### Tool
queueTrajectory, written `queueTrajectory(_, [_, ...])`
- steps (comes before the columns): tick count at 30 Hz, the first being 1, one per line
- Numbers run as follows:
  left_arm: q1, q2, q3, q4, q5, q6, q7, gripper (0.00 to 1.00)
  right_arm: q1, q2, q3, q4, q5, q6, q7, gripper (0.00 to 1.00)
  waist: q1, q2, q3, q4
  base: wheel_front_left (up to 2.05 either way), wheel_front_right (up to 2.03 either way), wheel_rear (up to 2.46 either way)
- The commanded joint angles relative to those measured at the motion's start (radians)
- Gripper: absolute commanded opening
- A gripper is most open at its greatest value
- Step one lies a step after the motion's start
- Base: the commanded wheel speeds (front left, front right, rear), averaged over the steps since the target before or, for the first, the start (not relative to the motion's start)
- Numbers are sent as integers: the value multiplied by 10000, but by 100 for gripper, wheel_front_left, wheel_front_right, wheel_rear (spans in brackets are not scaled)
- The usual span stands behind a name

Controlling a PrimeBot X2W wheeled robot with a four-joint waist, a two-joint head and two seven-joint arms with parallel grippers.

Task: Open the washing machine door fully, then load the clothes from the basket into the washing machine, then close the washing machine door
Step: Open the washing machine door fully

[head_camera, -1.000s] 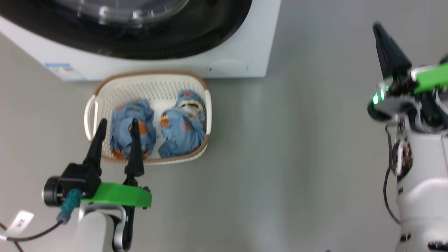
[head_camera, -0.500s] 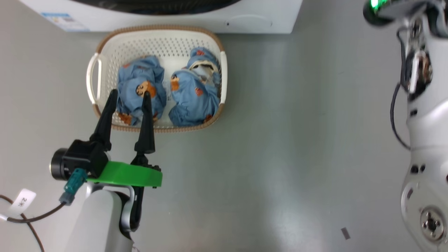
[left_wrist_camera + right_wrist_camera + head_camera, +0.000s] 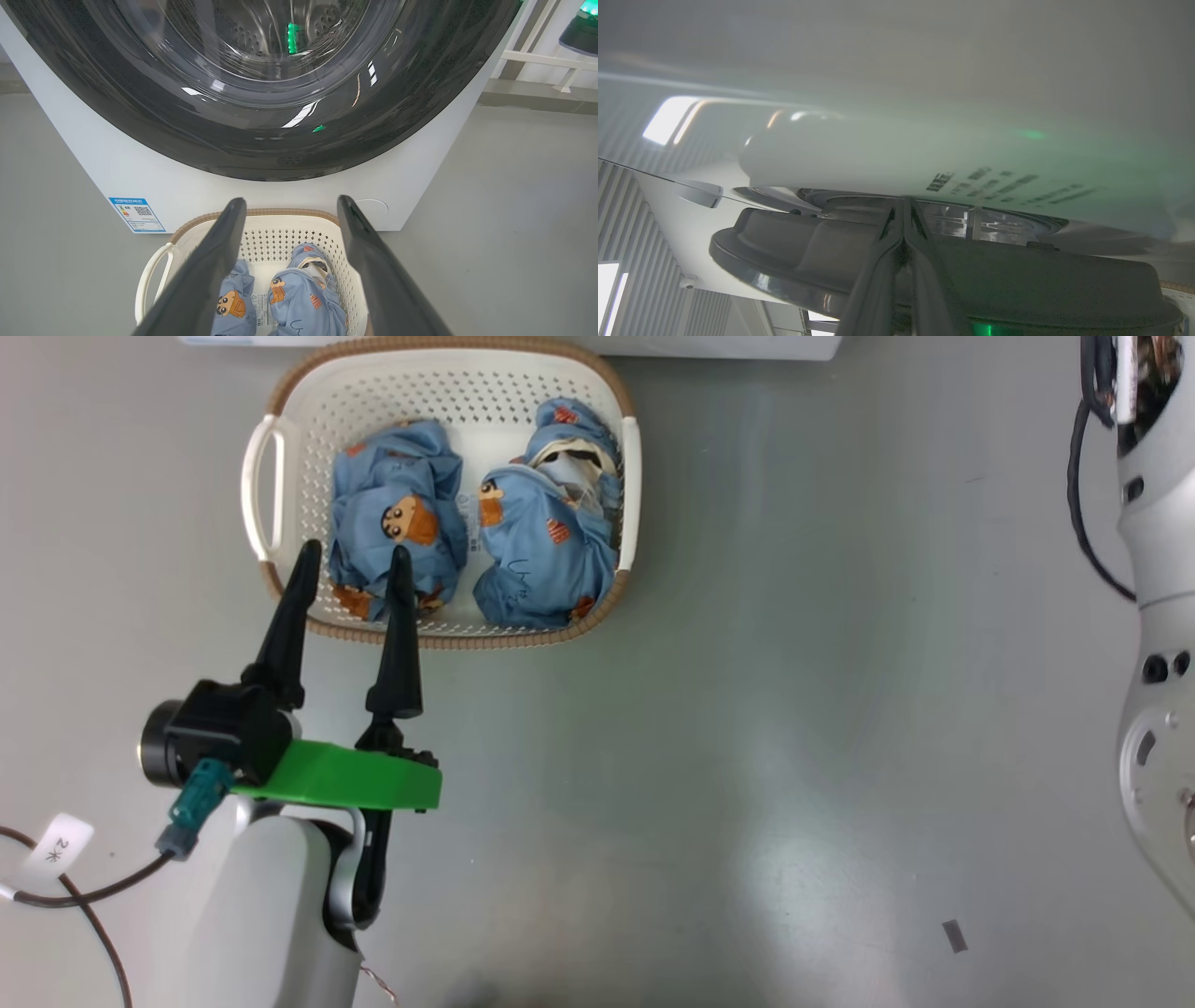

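Note:
The cream basket (image 3: 629, 476) sits on the floor against the washing machine (image 3: 728, 345). Two bundles of light blue clothes (image 3: 397, 537) (image 3: 546, 555) lie in it. My left gripper (image 3: 354, 555) is open and empty, its fingertips hovering over the basket's near left side. In the left wrist view this gripper (image 3: 289, 207) faces the glossy black washing machine door (image 3: 140, 116), with the basket (image 3: 280, 233) and clothes (image 3: 303, 298) below. My right gripper (image 3: 903, 201) is shut, its tips at the seam between the door's dark rim (image 3: 784, 242) and the machine's white front (image 3: 924, 140). I cannot tell whether they touch.
Bare grey floor (image 3: 766, 728) spreads to the right of the basket and in front of it. My right arm's pale forearm (image 3: 1158, 616) with a black cable runs down the right edge. A white frame (image 3: 537, 56) stands to the right of the machine.
The head camera has tilted down: the basket and machine slid up the picture, and the right gripper left it at the top. The left gripper stays open near the basket's near edge.

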Motion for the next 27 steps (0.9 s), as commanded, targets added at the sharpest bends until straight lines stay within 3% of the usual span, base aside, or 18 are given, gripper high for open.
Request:
queueTrajectory(1, [-96, 226, 245, -230, -38, -12, -80, 100, -404, 330, 162, -92, -195, -9, -18, 0, -1, -1, 83, 93, 0, 0, 0])
queueTrajectory(11, [-225, 226, 99, -202, -236, 100, -80, 100, -1266, 338, 1228, 984, -39, -9, -115, 0, -1, -1, 191, 337, 0, 0, 0])
queueTrajectory(27, [-162, 225, 146, -142, -242, 168, -80, 100, -759, 340, 1899, 1003, 395, -9, 196, 0, -1, -1, 25, 286, 0, 0, 0])
